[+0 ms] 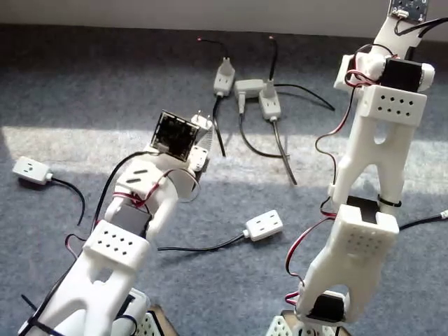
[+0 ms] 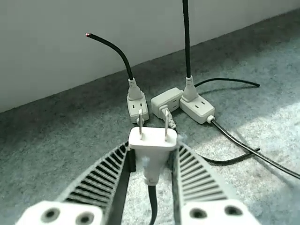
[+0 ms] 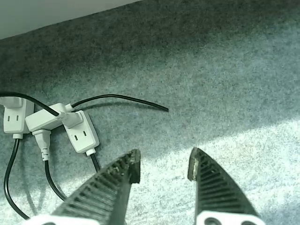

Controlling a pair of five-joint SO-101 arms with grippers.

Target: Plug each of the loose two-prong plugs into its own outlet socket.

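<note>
The left tool (image 2: pixel 153 151) is closed on a white two-prong plug (image 2: pixel 153 139). The prongs point away from the tool toward a cluster of white outlet sockets (image 2: pixel 166 101) ahead of it on the grey carpet (image 2: pixel 56 154). The high view adds two cord-end sockets, one (image 1: pixel 31 170) on each side (image 1: pixel 264 225) of the left arm, behind its tool. The right tool (image 3: pixel 164 164) is open and empty, with an outlet socket (image 3: pixel 82 132) just ahead, off to one side.

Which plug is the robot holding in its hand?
The two-prong plug pinched in the left hand, prongs bare; the other plugs are in outlet sockets.
</note>
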